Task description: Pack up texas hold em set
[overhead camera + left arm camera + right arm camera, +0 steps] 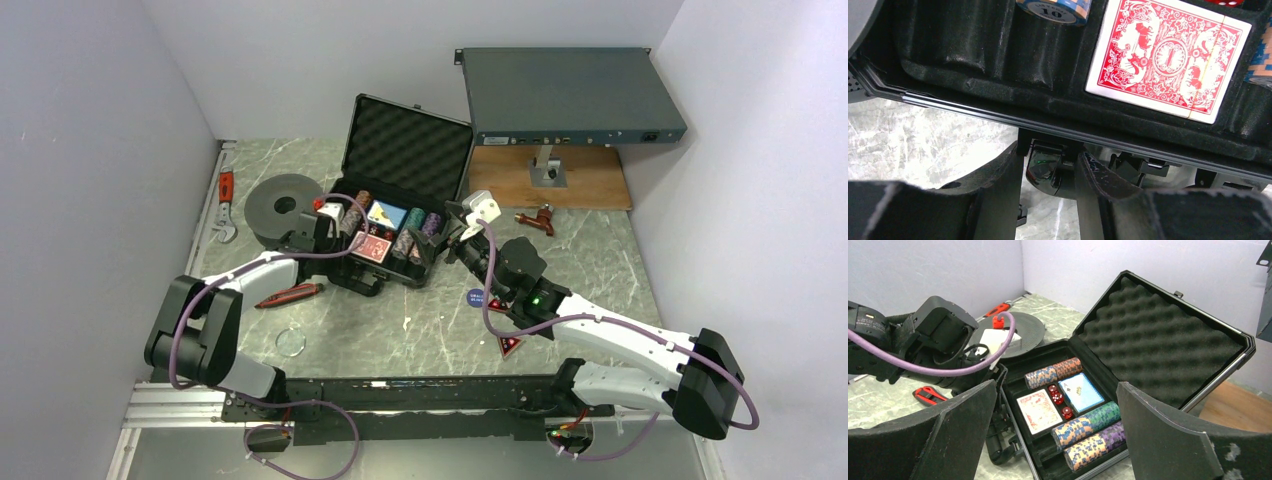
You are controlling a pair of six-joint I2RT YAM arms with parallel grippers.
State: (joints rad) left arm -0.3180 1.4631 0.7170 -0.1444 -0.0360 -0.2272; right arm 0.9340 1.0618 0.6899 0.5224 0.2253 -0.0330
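Observation:
The black briefcase [352, 272] lies open in the middle of the table, its foam-lined lid [410, 148] standing up. Inside are striped chip stacks [1088, 432], a red deck [1038, 411], a blue deck [1081, 392] and red dice [1058, 397]. My left gripper [338, 232] is at the case's front edge. In its wrist view it [1050, 160] is closed around the shiny black handle [1048, 175], with the red deck [1168, 57] above. My right gripper [458, 232] is open and empty beside the case's right end [1057, 387]. A blue round button [476, 297] and red-black triangular markers [510, 346] lie on the table.
A dark grey round spool [283, 207] sits left of the case. A large grey rack-mount box [570, 95] stands on a wooden board [590, 182] at the back right. A red-handled tool [290, 294], a wrench [226, 205] and a clear disc [291, 342] lie at the left.

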